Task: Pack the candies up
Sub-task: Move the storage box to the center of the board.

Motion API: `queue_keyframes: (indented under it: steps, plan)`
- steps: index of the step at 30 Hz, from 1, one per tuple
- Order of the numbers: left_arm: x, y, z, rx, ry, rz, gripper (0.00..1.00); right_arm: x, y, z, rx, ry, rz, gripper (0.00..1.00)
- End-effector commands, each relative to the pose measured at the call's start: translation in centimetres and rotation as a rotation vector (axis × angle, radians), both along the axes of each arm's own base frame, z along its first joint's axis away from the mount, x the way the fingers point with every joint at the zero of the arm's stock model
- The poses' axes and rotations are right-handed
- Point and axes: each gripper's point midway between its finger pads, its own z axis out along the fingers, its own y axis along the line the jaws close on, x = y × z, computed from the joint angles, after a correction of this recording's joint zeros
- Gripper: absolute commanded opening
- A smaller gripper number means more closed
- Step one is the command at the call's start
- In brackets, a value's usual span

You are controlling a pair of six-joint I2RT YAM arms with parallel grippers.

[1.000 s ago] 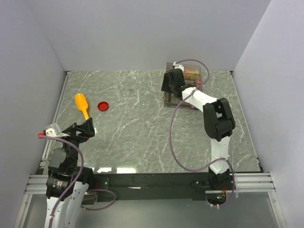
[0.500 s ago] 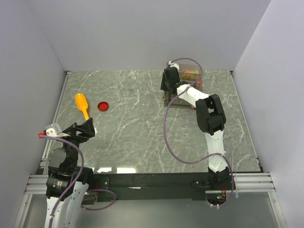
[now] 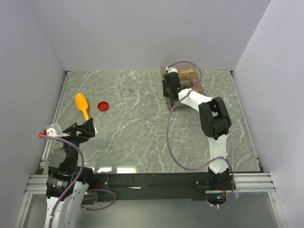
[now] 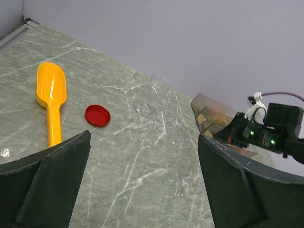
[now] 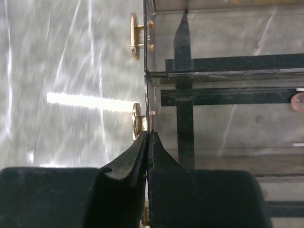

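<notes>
The candies (image 3: 191, 74) lie as a pink and orange heap inside a clear plastic box (image 3: 194, 85) at the back right; in the left wrist view the candies (image 4: 210, 117) show through its wall. One pink candy (image 5: 298, 102) sits at the right edge of the right wrist view. My right gripper (image 3: 170, 91) is at the box's left side. Its jaws (image 5: 149, 135) are shut on the thin clear edge of the box (image 5: 213, 47), beside a brass fitting (image 5: 138, 121). My left gripper (image 3: 87, 127) hangs open over bare table at the front left, with nothing between its fingers (image 4: 57, 180).
A yellow-orange scoop (image 3: 81, 105) and a flat red lid (image 3: 103, 106) lie at the left. The left wrist view shows the scoop (image 4: 51, 97), the lid (image 4: 97, 115) and a clear cup (image 4: 153, 94) standing upright. Grey walls close in three sides.
The right gripper's jaws have closed onto the box's clear edge, and the arm has shifted slightly at the box. The left arm has not moved.
</notes>
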Motion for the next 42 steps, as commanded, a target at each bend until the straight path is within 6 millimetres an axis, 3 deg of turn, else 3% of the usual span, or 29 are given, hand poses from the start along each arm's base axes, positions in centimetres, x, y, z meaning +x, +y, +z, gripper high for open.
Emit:
queue_keyframes:
  steps: [1, 10, 18, 25, 34, 42]
  plan:
    - [-2.7, 0.2, 3.1, -0.008, -0.164, -0.013, 0.99, -3.8, 3.2, 3.3, 0.010, -0.040, 0.159, 0.00]
    - [-3.0, 0.1, 3.4, -0.006, -0.182, -0.021, 1.00, -15.7, 6.0, 2.6, 0.043, 0.040, 0.390, 0.00]
    - [-2.7, -0.1, 3.2, -0.001, -0.167, -0.030, 0.99, -23.6, 6.8, 2.1, 0.103, 0.060, 0.483, 0.00]
    - [-1.8, -1.7, 2.8, 0.031, -0.150, -0.108, 1.00, -27.4, 6.9, 1.4, 0.145, 0.096, 0.469, 0.00]
    - [-1.2, -1.3, 2.3, 0.046, -0.115, -0.082, 0.99, -32.8, 7.2, 0.7, 0.212, 0.209, 0.453, 0.00]
    - [-0.9, -0.7, 1.8, 0.050, -0.091, -0.051, 0.99, -35.9, 7.8, 0.2, 0.222, 0.272, 0.459, 0.00]
